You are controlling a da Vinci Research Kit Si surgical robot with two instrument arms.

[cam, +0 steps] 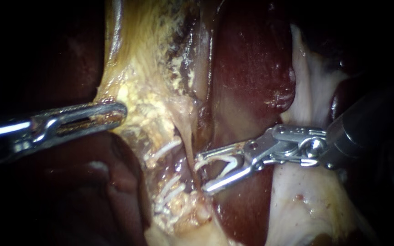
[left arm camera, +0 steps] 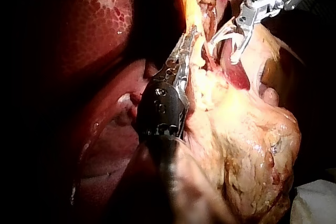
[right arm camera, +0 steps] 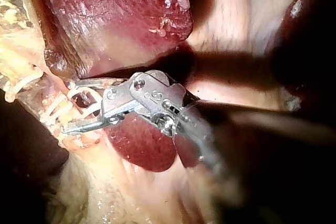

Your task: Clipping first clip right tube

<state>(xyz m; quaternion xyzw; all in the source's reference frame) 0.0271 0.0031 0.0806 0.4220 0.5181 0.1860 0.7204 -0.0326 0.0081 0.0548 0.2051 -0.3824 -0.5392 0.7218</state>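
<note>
White clip (cam: 226, 163) is recorded between the jaws of the right instrument (cam: 204, 173). The jaws are held wide apart, and each is in contact with one arm of the clip, so the clip is gripped from both sides. The jaw tips are found at the right tube (cam: 189, 136), a thin yellowish strand running downward just ahead of them. Whether the strand lies inside the clip cannot be determined. Just beyond the tube, three more white clips (cam: 163, 150) are noted on the fatty strip there. Dark red liver (cam: 251, 68) is seen behind and above the shaft of the right instrument. Well apart on the other side, the left instrument (cam: 123, 111) is observed with its jaws closed together on the edge of the yellow tissue (cam: 137, 82)
</note>
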